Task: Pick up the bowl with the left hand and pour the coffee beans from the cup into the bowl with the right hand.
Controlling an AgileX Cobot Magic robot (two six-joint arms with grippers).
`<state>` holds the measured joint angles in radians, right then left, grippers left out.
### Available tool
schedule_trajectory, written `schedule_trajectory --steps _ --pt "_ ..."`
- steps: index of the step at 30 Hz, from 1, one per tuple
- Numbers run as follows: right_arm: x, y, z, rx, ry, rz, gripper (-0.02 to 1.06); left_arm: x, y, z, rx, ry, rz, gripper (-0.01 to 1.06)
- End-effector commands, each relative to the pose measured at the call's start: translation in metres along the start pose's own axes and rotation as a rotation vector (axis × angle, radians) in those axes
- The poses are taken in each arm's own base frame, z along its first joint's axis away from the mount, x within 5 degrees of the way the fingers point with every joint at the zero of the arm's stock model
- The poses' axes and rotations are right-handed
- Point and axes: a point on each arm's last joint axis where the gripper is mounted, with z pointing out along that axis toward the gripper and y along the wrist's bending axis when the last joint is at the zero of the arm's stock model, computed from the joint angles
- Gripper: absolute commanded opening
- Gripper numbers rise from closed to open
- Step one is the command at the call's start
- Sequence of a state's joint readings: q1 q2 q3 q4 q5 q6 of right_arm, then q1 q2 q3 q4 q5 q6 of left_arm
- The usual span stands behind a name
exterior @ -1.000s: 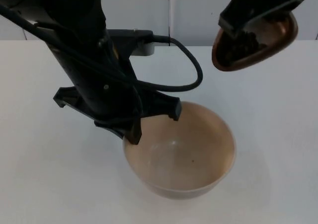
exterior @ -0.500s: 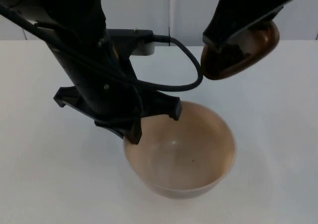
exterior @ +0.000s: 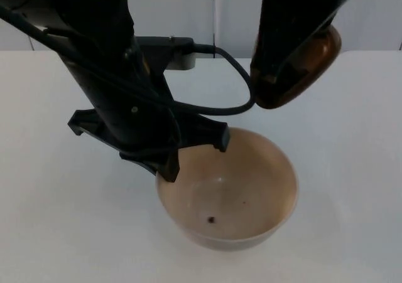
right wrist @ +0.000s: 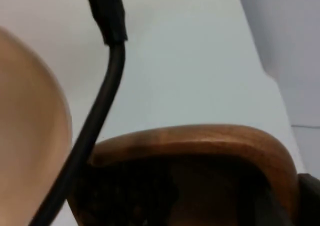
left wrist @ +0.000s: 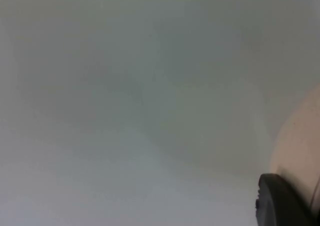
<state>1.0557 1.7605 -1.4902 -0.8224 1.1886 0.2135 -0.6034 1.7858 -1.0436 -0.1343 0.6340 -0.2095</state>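
A beige bowl (exterior: 251, 170) is held above the white table, and my left gripper (exterior: 168, 170) is shut on its left rim. A single dark coffee bean (exterior: 211, 219) lies in the bowl's bottom. My right gripper (exterior: 276, 82) is shut on a brown wooden cup (exterior: 314, 63), which hangs tipped over above the bowl's far rim. In the right wrist view the cup (right wrist: 200, 151) shows its rim, with dark coffee beans (right wrist: 125, 196) inside, and the bowl (right wrist: 30, 126) lies beside it. A black fingertip (left wrist: 280, 203) meets the bowl's edge (left wrist: 300, 146) in the left wrist view.
The white table (exterior: 56, 233) spreads all around the bowl and ends at the grey partition wall (exterior: 207, 7) behind. My left arm's black body (exterior: 113, 76) stands over the table's left half, close beside the cup.
My right gripper has carried the cup left toward the bowl and tipped it further. A coffee bean has landed in the bowl. The left gripper and bowl have stayed still.
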Motion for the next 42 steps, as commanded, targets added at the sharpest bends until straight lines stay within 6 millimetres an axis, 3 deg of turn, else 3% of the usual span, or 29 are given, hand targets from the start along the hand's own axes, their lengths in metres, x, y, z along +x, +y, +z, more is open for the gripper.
schedule_trajectory --steps 1,17,23,31,42 --pt "-0.003 0.0 -0.008 0.048 -0.024 -0.034 0.0 -0.001 -0.002 -0.001 0.008 -0.013 -0.006 0.0" --pt "-0.011 0.008 -0.026 0.163 -0.08 -0.171 0.0 -0.001 -0.002 -0.001 0.008 -0.013 -0.006 0.0" --pt "-0.014 0.013 -0.024 0.182 -0.08 -0.23 0.0 -0.001 -0.002 -0.001 0.008 -0.013 -0.006 0.0" --pt "-0.025 0.044 -0.011 0.2 -0.063 -0.349 0.0 -0.001 -0.002 -0.001 0.008 -0.013 -0.006 0.0" --pt "-0.026 0.042 -0.011 0.22 -0.069 -0.341 0.0 -0.001 -0.002 -0.001 0.008 -0.011 -0.006 0.0"
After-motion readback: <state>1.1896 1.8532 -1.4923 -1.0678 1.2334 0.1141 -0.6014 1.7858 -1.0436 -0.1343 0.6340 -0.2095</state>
